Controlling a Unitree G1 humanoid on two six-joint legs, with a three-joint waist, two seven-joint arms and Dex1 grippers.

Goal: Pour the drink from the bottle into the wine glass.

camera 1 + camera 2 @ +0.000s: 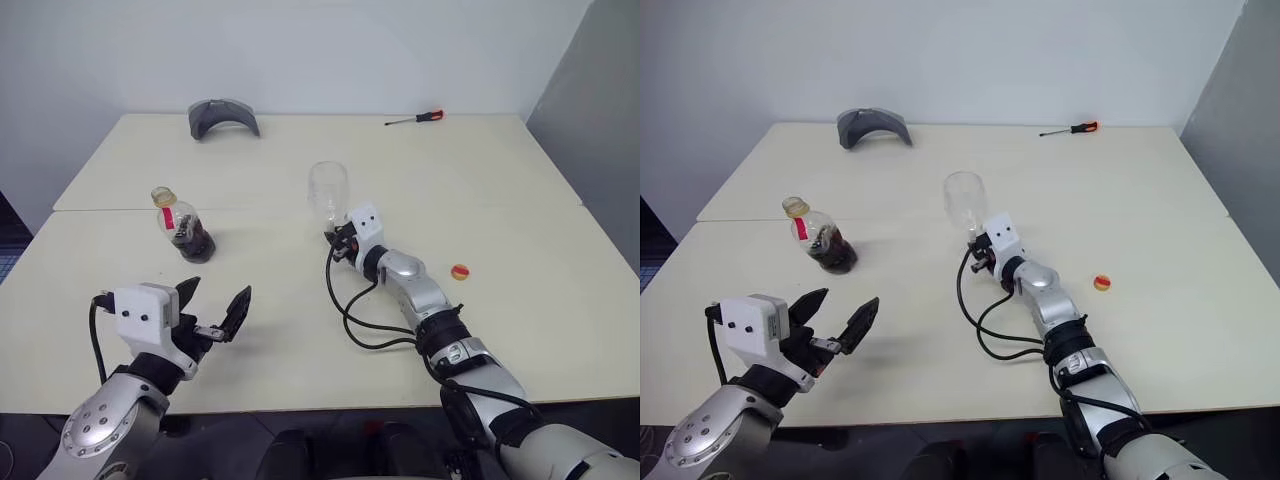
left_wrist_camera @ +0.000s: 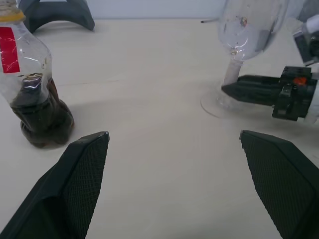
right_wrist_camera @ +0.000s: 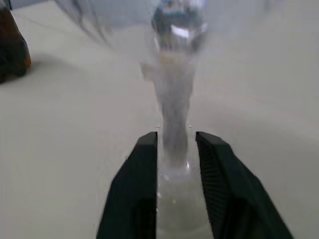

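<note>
The bottle (image 1: 185,228) stands upright on the left of the table with no cap on its mouth. The dark drink (image 1: 196,243) fills only its bottom part. The wine glass (image 1: 328,190) stands upright and empty at the table's middle. My right gripper (image 3: 177,144) reaches level to its base, one finger close against each side of the thin stem (image 3: 174,114). My left gripper (image 1: 213,305) hangs open and empty near the front edge, short of the bottle (image 2: 30,84) and pointing between it and the glass (image 2: 249,30).
A small yellow-and-red cap (image 1: 459,272) lies on the table right of my right forearm. A grey curved object (image 1: 223,117) and a red-handled screwdriver (image 1: 415,118) lie along the far edge. The table (image 1: 300,330) is cream with a seam across its width.
</note>
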